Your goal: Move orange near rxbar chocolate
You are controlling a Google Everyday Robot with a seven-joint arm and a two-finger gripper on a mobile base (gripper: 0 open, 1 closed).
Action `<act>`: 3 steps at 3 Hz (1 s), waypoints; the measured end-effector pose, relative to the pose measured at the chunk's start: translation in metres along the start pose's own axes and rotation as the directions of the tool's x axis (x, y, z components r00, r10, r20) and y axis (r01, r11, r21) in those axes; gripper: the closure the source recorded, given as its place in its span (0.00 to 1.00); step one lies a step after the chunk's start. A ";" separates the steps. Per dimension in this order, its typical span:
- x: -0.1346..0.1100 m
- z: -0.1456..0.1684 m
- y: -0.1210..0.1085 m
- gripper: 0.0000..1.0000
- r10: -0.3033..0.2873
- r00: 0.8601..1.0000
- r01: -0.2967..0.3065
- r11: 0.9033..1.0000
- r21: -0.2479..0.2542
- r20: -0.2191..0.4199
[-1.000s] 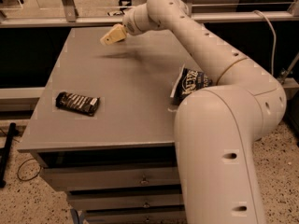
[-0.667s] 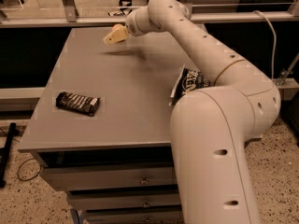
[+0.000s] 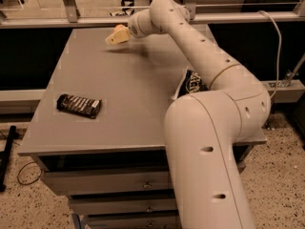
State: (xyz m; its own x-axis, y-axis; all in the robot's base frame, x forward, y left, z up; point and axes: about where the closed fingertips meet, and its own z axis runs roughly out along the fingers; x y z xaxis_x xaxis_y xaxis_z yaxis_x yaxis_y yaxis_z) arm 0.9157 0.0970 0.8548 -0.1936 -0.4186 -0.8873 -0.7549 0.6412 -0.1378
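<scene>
At the end of the long cream arm (image 3: 205, 56): the gripper (image 3: 116, 35), pale yellow, pointing left. Hangs low over the far part of the grey table (image 3: 133, 80), close to the back edge and a little left of the middle. Cannot tell how far open, or whether holding anything. The orange is in view, right at the gripper's fingers.

Further out, toward the near left corner: the snack bar (image 3: 79, 105), in a dark wrapper with pale lettering. Lies flat on the tabletop, long side roughly along the front edge, well apart from the gripper, about half the depth of the table away.

On the right side of the table: a bag (image 3: 189, 82) with dark and white print, mostly hidden behind the bend of the arm. Below the tabletop: drawers (image 3: 109, 180) with small pulls. Just past the far edge: a metal rail (image 3: 95, 22). Around it all: speckled floor (image 3: 286, 166), and at the right a cable (image 3: 279, 46) hanging down.
</scene>
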 end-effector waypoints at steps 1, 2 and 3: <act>0.003 0.012 0.003 0.01 0.014 1.000 -0.014 1.000 -0.018 -0.007; 0.007 0.018 0.001 0.19 0.023 1.000 -0.023 1.000 -0.017 -0.010; 0.009 0.015 -0.004 0.42 0.022 1.000 -0.022 1.000 -0.002 -0.006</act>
State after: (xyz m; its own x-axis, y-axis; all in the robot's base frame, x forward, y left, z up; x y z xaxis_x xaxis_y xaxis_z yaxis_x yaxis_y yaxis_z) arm 0.9263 0.1005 0.8407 -0.2136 -0.4083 -0.8875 -0.7520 0.6486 -0.1174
